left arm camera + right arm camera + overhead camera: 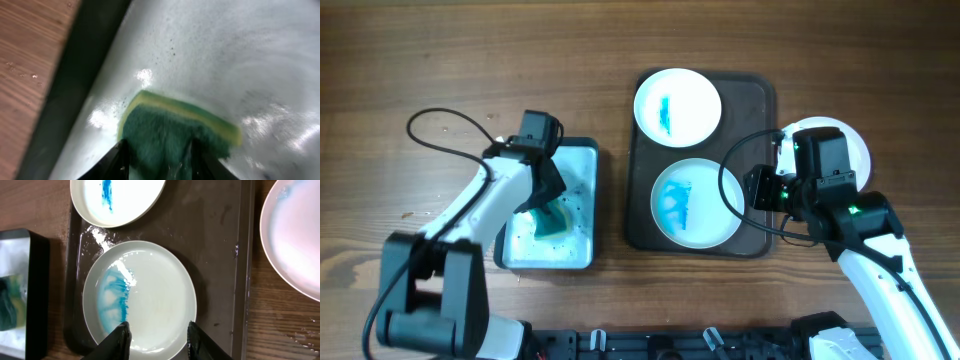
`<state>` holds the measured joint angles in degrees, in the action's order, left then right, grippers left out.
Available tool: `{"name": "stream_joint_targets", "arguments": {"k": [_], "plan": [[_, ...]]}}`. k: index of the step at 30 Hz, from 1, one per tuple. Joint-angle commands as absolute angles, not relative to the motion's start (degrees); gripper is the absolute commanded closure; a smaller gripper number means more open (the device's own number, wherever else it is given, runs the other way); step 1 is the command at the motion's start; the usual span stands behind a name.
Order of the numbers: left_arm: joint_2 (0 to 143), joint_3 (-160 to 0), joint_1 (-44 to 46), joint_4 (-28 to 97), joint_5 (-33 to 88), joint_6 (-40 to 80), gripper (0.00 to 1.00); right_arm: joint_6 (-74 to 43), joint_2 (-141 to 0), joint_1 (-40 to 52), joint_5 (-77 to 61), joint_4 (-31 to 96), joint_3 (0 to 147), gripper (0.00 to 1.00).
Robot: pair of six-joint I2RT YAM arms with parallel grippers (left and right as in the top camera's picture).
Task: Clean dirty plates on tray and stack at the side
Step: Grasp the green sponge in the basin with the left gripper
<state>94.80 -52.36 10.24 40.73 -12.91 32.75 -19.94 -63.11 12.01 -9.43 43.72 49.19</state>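
L gripper clamps sponge in basin; R gripper spread over smeared plate.

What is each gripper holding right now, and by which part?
The left gripper pinches the sponge by its green end; the right gripper holds nothing.

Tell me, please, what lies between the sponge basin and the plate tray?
Only a bare strip of the wooden table, as the overhead view shows.
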Motion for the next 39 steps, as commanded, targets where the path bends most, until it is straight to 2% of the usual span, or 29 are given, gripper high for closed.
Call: {"name": "stream_joint_targets", "arguments": {"k": [1,6,8,9,10,13,16,18,21,23,24,26,35,36,39], "plan": [[98.4,-50.2,10.5,38.8,-14.8,29.9,0.96,-21.1,-63.5,12.1,-10.4,43.8,49.9,0.63],[95.2,-55.7,10.5,45.1,-10.9,28.9,0.96,-21.2,-63.5,12.1,-10.4,43.8,49.9,0.63],[93.7,-58.9,10.5,49.3,-10.3,28.9,0.74,-21.1,-63.5,12.1,-10.4,43.9,49.9,0.63],[92.9,-60.5,10.5,51.5,-9.8,28.9,0.58,-21.1,-63.5,12.1,-10.4,43.9,49.9,0.64],[92.3,-61.5,10.5,53.0,-9.6,28.9,0.48,-21.1,-63.5,12.1,-10.4,44.0,49.9,0.63],[91.0,-62.6,10.5,56.6,-9.4,28.9,0.39,-21.1,-63.5,12.1,-10.4,44.0,49.9,0.63],[91.3,-61.1,10.5,57.2,-8.3,29.0,0.42,-21.1,-63.5,12.1,-10.4,44.0,49.9,0.63],[91.3,-58.0,10.5,55.1,-6.3,29.2,0.52,-21.1,-63.5,12.1,-10.4,44.0,49.9,0.63],[91.5,-51.5,10.5,47.6,-5.8,29.3,0.59,-21.1,-63.5,12.1,-10.4,44.0,49.9,0.63],[91.7,-48.9,10.5,44.7,-5.8,30.6,0.69,-21.1,-63.5,12.1,-10.4,44.0,49.9,0.63],[91.7,-47.0,10.5,42.8,-5.8,31.0,0.81,-21.1,-63.5,12.1,-10.4,44.0,49.9,0.63],[91.7,-46.6,10.5,42.3,-5.8,30.9,0.96,-21.1,-63.5,12.1,-10.4,44.0,49.9,0.63],[91.5,-55.4,10.5,49.6,-5.9,28.7,0.96,-23.2,-63.5,12.0,-3.8,43.8,49.8,0.54],[91.4,-57.8,10.5,51.8,-5.8,28.7,0.96,-24.3,-63.6,12.0,-3.5,43.8,49.7,0.56],[90.5,-65.3,10.5,58.5,-5.8,28.6,0.96,-24.3,-64.7,12.0,-2.9,43.8,49.4,0.73]]}}
